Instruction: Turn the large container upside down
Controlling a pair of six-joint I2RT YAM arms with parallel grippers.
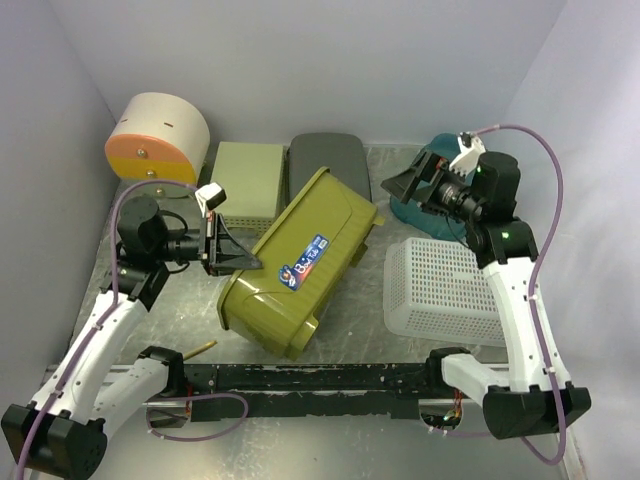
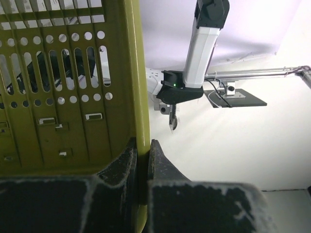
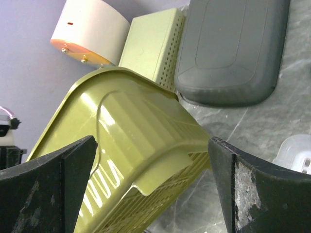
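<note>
My left pincer (image 1: 222, 250) is clamped on the rim wall of the large container (image 1: 310, 235), the thin olive edge pinched between both pads. That bite is what props it. The tub stands tilted in the middle of the table (image 1: 400, 350), near-left side down, far side lifted, labelled long side facing upward. I judge the flip roughly half done. My right pincer (image 1: 408, 186) hangs with fingers wide apart off the raised far end, touching nothing, placed to catch or push if it goes over. I see nothing inside the tub through its slotted wall. The white basket (image 1: 445, 290) sits toward the right edge; its contents I cannot tell.
</note>
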